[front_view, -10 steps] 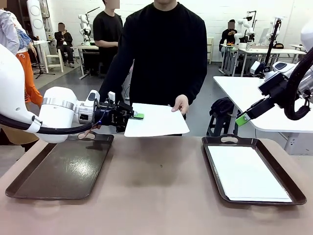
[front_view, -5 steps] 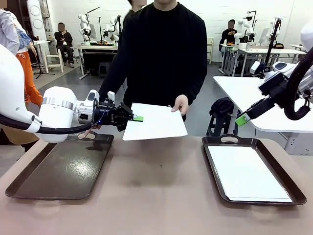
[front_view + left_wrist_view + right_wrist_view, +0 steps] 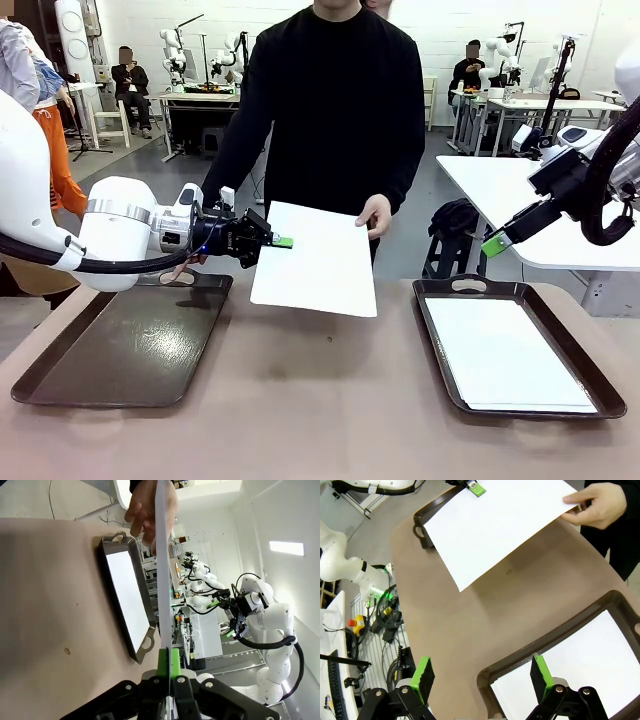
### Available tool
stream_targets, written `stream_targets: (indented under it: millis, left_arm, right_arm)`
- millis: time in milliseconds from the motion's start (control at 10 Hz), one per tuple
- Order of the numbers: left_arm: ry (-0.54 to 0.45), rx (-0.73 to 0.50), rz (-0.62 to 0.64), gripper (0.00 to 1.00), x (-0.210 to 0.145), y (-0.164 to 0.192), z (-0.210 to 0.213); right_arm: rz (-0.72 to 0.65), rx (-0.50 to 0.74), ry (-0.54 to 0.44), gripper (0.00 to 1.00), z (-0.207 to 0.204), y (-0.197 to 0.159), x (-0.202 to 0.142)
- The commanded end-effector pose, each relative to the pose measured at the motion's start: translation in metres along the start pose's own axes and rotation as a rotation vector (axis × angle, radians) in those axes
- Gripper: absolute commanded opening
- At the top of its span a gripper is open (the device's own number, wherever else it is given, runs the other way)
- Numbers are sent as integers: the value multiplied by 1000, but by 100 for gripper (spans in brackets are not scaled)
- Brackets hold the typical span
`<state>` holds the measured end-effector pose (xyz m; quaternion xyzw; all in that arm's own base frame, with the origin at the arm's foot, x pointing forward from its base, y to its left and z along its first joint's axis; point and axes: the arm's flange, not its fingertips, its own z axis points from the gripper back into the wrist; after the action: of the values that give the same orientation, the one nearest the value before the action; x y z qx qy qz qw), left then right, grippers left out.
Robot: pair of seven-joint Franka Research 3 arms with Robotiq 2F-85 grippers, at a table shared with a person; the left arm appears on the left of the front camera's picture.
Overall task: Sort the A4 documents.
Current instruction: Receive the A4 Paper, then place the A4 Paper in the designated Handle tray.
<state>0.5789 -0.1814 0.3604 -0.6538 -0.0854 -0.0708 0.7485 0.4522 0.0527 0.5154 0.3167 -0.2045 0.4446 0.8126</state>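
1. The A4 sheet (image 3: 318, 262) hangs in the air above the table's middle, between the two trays. It is thin, plain white and limp: its free near corner droops toward the tabletop, which suggests it is carried by its edges alone.
2. The left gripper (image 3: 281, 241) is clenched on the sheet's left edge. In the left wrist view the paper runs edge-on between the green pads (image 3: 162, 661), which are pressed flat against it. This looks like a handover grip taken from the side.
3. The person's hand (image 3: 374, 213) pinches the far right corner, so the sheet is shared between hand and gripper. The release has probably not yet happened.
4. The left tray (image 3: 120, 345) lies just below the left gripper, dark brown, glossy and bare, with a cut-out handle. It is the likely place for this sheet.
5. The right tray (image 3: 590, 372) holds a second white sheet (image 3: 505, 352) lying flat inside its raised rim.
6. The right gripper (image 3: 479, 675) hovers released, jaws wide, over the far end of the right tray and grasps nothing.
7. The table (image 3: 320, 400) is matte light brown and smooth.
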Motion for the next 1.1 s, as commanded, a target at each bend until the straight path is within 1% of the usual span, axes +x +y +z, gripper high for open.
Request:
stream_targets:
  millis: [0, 1000]
  left_arm:
    - [-1, -1, -10, 0, 0, 0, 0]
    - [-1, -1, -10, 0, 0, 0, 0]
  right_arm:
    - [5, -3, -5, 100, 0, 0, 0]
    - [5, -3, -5, 100, 0, 0, 0]
